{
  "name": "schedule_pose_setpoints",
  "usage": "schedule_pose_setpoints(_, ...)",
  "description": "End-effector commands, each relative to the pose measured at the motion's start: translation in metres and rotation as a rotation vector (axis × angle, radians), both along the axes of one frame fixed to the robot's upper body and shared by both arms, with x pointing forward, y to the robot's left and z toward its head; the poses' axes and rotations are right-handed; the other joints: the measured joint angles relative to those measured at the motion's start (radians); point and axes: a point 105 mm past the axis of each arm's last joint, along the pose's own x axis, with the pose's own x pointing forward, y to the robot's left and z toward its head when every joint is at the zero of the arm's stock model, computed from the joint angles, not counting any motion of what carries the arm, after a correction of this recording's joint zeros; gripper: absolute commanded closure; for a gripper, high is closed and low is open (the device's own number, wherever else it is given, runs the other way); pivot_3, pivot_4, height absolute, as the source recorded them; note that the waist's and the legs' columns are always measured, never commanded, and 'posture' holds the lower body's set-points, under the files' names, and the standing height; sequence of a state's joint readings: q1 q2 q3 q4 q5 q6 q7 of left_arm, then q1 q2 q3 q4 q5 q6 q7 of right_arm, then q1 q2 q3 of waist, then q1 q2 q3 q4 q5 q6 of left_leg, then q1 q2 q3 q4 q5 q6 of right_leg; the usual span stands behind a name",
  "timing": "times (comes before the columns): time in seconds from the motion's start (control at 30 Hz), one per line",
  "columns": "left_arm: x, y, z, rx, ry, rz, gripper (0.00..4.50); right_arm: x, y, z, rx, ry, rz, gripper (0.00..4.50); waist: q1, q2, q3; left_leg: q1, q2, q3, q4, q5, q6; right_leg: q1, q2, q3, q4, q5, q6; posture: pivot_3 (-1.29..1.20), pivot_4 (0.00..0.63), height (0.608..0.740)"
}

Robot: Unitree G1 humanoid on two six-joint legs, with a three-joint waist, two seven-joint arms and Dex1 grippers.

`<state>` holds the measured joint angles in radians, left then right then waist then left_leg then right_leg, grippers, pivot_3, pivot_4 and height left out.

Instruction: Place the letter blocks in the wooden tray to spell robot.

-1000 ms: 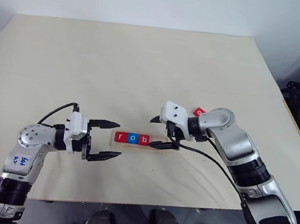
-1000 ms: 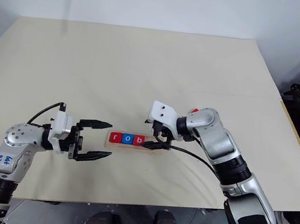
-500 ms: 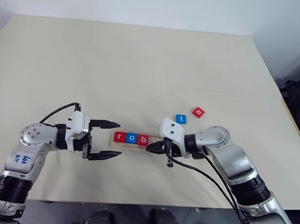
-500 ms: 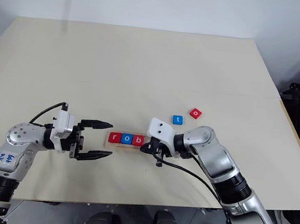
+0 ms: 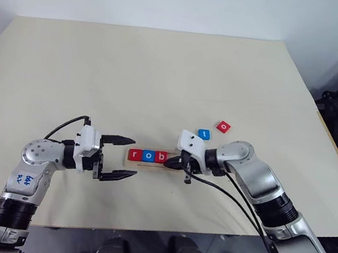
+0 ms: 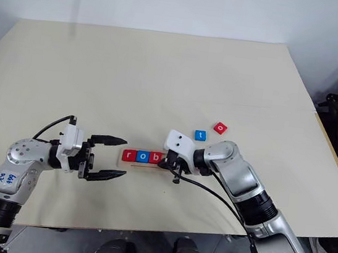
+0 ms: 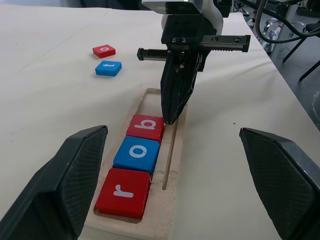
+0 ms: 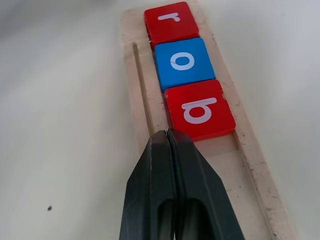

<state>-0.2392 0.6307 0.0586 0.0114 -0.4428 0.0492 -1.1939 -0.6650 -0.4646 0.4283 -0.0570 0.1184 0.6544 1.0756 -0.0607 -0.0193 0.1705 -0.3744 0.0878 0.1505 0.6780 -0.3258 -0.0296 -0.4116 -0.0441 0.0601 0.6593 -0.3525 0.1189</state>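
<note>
Left eye view shows a wide beige surface (image 5: 163, 76) that carries everything. On it, near the front edge, lies the wooden tray (image 7: 170, 165), a narrow pale strip with a long groove. Left gripper (image 5: 121, 157) is level at the left end of the tray, its two black fingers spread wide apart and holding nothing. Right gripper (image 7: 170, 117) comes down tilted over the tray from the other side; its fingers are pressed fully together with nothing between them, and the tips are just beside the last block in the row, at its corner. Three of the letter blocks sit in the tray, touching each other: the red r block (image 7: 123, 192) at the left end, then the blue o block (image 7: 137, 154), then the red b block (image 7: 146, 127). The blue t block (image 5: 203, 133) and the red o block (image 5: 223, 127) lie flat on the surface behind the right arm, near each other and apart from the tray.
</note>
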Motion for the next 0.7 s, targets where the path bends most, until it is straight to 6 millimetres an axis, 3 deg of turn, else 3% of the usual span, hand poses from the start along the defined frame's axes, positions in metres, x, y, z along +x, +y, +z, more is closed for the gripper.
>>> schedule_pose_setpoints(0.03,-0.003,-0.002,0.007,0.006,-0.033,-0.011,0.0,-0.003,0.003,0.013,0.022,-0.034,0.028,4.47,0.0,0.0,0.0,0.0,0.0,0.0,0.0,0.0,0.0,0.0,0.0,0.0,0.0,0.0,0.0,0.0,0.15,0.74)
schedule_pose_setpoints(0.17,-0.004,-0.002,0.007,0.006,-0.031,-0.012,0.0,-0.014,-0.014,0.031,0.059,-0.042,0.016,4.47,0.001,0.0,0.0,0.0,0.0,-0.001,0.0,0.0,0.0,0.0,0.0,0.0,0.0,0.0,0.0,0.0,0.15,0.74)
schedule_pose_setpoints(0.27,-0.002,-0.001,0.007,0.005,-0.03,-0.009,0.0,-0.015,-0.046,0.048,0.137,-0.076,-0.108,3.97,0.011,0.0,0.0,-0.001,0.0,-0.002,0.0,-0.001,0.001,0.0,-0.001,0.0,-0.001,0.0,0.0,0.0,0.15,0.74)
schedule_pose_setpoints(0.4,0.004,-0.002,0.007,0.001,-0.026,-0.007,0.0,-0.027,-0.098,0.054,0.199,-0.147,-0.264,2.61,0.026,-0.001,0.0,-0.002,-0.001,-0.002,0.001,-0.002,0.002,0.001,-0.001,-0.001,-0.003,0.0,0.001,0.0,0.15,0.74)
schedule_pose_setpoints(0.5,0.01,-0.003,0.007,-0.002,-0.025,-0.009,0.0,-0.029,-0.141,0.056,0.217,-0.299,-0.443,1.72,0.032,-0.001,0.0,-0.002,-0.002,-0.001,0.001,-0.003,0.002,0.002,-0.001,-0.001,-0.004,0.0,0.001,0.0,0.15,0.74)
schedule_pose_setpoints(0.67,0.018,-0.004,0.007,-0.008,-0.026,-0.017,0.0,-0.044,-0.189,0.05,0.259,-0.384,-0.642,0.05,0.029,-0.001,0.0,-0.001,-0.003,0.001,0.001,-0.003,0.002,0.003,0.001,0.0,-0.004,0.0,0.001,0.0,0.15,0.74)
schedule_pose_setpoints(0.7,0.02,-0.005,0.008,-0.009,-0.026,-0.019,0.0,-0.05,-0.197,0.048,0.261,-0.398,-0.668,0.02,0.031,-0.001,0.0,-0.001,-0.002,0.001,0.001,-0.003,0.002,0.003,0.001,0.0,-0.004,0.0,0.001,0.0,0.15,0.74)
